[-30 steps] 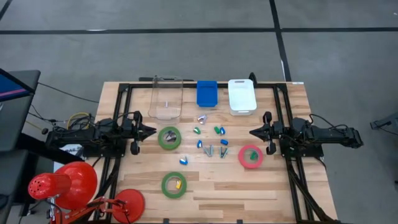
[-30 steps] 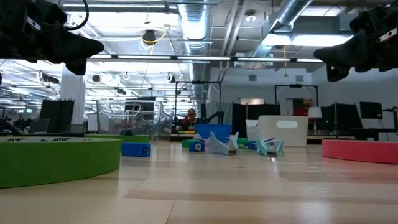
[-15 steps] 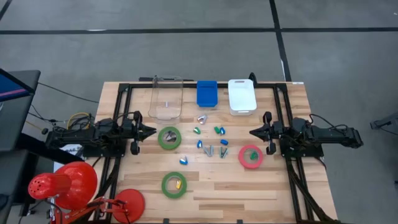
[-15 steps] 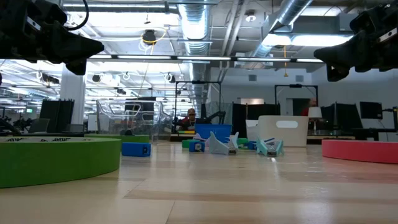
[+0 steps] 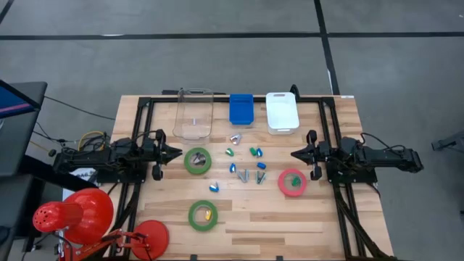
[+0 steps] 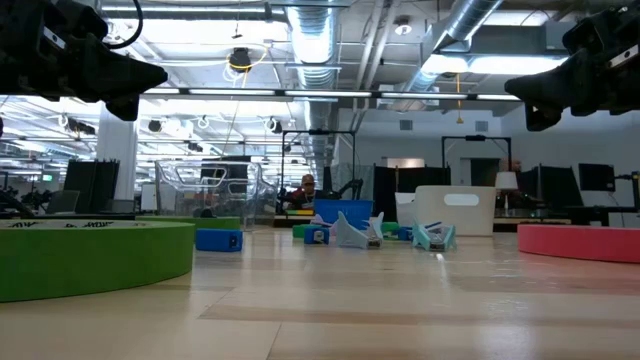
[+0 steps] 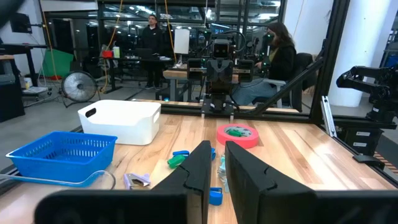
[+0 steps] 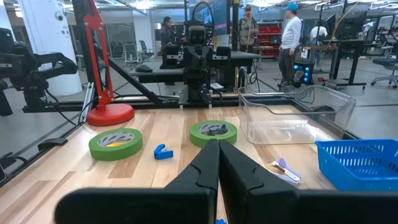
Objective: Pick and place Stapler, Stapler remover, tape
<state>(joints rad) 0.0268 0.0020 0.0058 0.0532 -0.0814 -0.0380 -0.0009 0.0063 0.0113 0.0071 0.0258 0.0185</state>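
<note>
Nothing has been picked yet: both arms wait at the edges of the bench (image 5: 304,221), the left end effector (image 5: 176,153) at nine o'clock with its fingers nearly together, a narrow slit between them and nothing in it, the right end effector (image 5: 296,154) at three o'clock with fingers pressed together and empty. The task's things lie in the middle: a green tape roll (image 5: 197,160) just beside the left end effector, a second green tape roll (image 5: 203,215) towards six o'clock with a small item lying inside its ring, and the red-pink tape roll (image 5: 291,182) near the right end effector, all flat, so none points any way. Between them sits a loose cluster of small blue, green and silver pieces (image 5: 245,161); which are staplers and which removers cannot be told, nor their long axes read with confidence. At twelve o'clock stand a clear bin (image 5: 193,114), a blue basket (image 5: 241,109) and a white bin (image 5: 282,112). The likely troubles are these: the small pieces lie close together, so fingers coming down on one may shove its neighbour; a flat roll offers only its thin wall to pinch and may slide on the smooth wood; and lifting the six o'clock roll could drag the item inside it.
</note>
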